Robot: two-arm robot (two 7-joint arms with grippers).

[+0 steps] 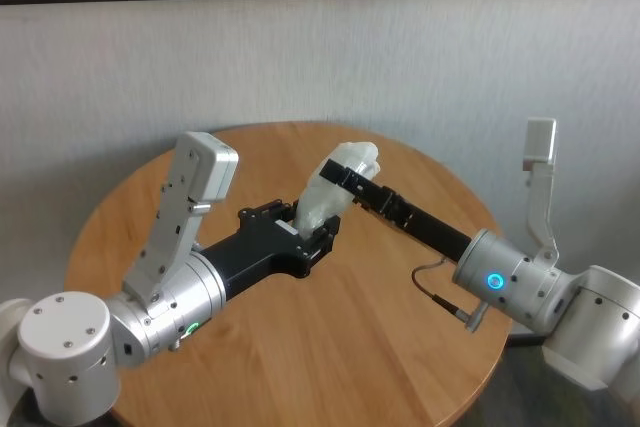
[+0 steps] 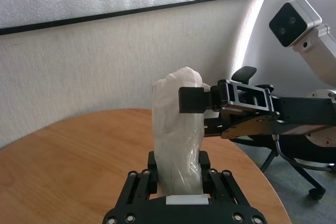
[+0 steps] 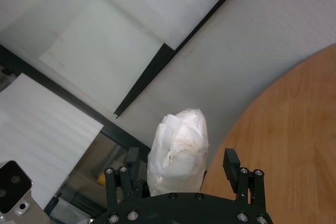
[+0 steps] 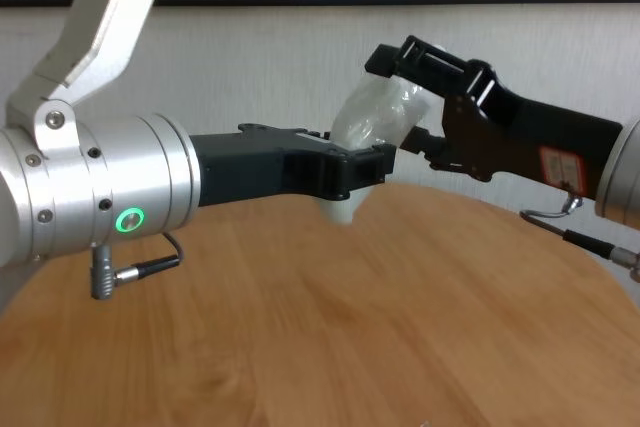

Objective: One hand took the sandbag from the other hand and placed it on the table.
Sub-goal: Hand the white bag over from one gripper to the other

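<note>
The sandbag [image 1: 320,205] is a white lumpy pouch held upright above the far middle of the round wooden table [image 1: 350,347]. My left gripper [image 1: 305,229], on the wrist with the green ring, is shut on the bag's lower end [image 2: 176,145]. My right gripper [image 1: 345,173], on the wrist with the blue ring, reaches in from the right. Its open fingers straddle the bag's upper half, and the right wrist view [image 3: 178,150] shows a gap between the bag and one finger [image 3: 232,162]. The chest view shows the bag [image 4: 378,115] between both grippers, clear of the table [image 4: 350,327].
A grey wall stands close behind the table's far edge. An office chair base [image 2: 310,184] sits on the floor beyond the table's right side. The left wrist's camera housing [image 1: 200,179] rises above the left forearm.
</note>
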